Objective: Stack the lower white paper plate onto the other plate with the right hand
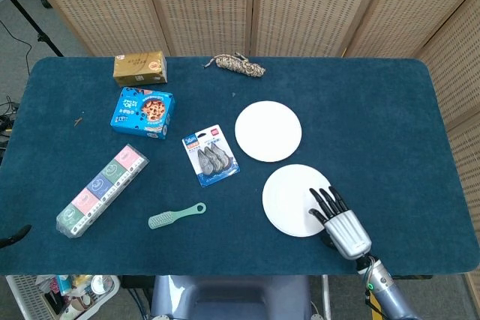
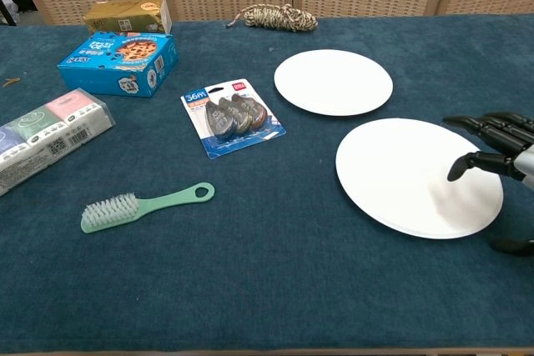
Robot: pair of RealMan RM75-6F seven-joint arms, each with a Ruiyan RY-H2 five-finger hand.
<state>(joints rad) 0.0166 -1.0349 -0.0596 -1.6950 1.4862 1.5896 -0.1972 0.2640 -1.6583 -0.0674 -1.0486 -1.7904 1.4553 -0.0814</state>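
The dark fingers (image 1: 324, 201) of the right hand (image 1: 341, 224) were spread and empty, reaching over the right rim of the lower plate (image 1: 294, 198), which lay flat on the blue tabletop (image 1: 390, 133) just to their left. Whether they touched it could not be told. Being round, the plate had no long axis and pointed nowhere. The other plate (image 1: 268, 130) sat just beyond it, farther from the robot and slightly left, the two rims near but apart. The left hand was out of sight but for a dark fingertip.
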